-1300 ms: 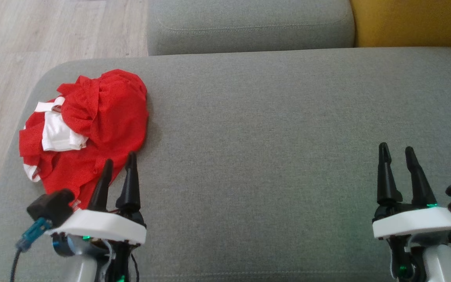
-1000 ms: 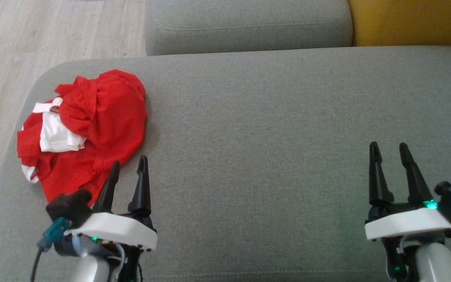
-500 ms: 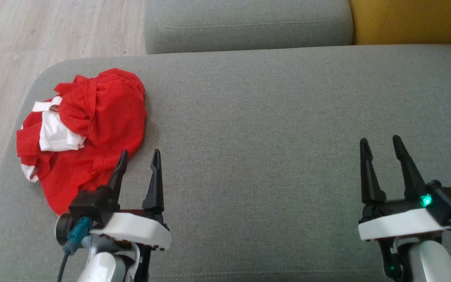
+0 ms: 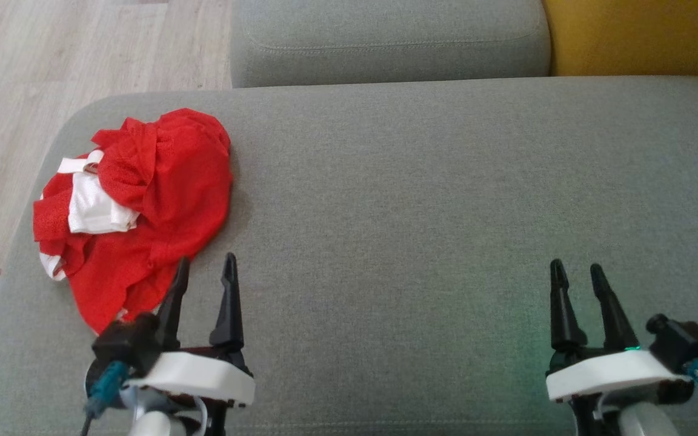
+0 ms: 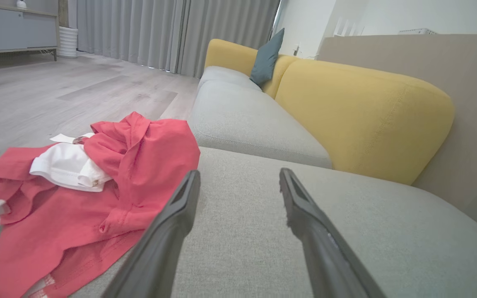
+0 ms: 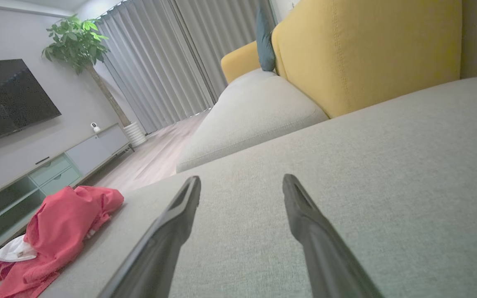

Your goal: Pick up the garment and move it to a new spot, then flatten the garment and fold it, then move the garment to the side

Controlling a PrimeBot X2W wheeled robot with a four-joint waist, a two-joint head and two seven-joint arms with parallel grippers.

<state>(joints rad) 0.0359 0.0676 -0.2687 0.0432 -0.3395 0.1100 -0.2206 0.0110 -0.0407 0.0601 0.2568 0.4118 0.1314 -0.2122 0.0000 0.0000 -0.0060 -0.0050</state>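
A crumpled red garment [image 4: 149, 212] with white trim lies in a heap at the left end of the grey sofa seat [image 4: 415, 230]. It is seen too in the left wrist view as the red garment [image 5: 97, 198] and far left in the right wrist view, garment [image 6: 60, 231]. My left gripper [image 4: 205, 261] is open, its fingertips just off the garment's near right edge, holding nothing. My right gripper [image 4: 577, 269] is open over bare cushion at the lower right, far from the cloth.
A second grey cushion [image 4: 385, 36] sits behind the seat, with a yellow backrest [image 4: 640, 36] at the top right. Wooden floor [image 4: 52, 66] lies beyond the sofa's left edge. A TV cabinet [image 6: 35, 174] and plant [image 6: 79, 45] stand across the room.
Left gripper shifted right from over the garment's edge to beside it, then drew back toward me. Right gripper also pulled back and down. The garment has not moved.
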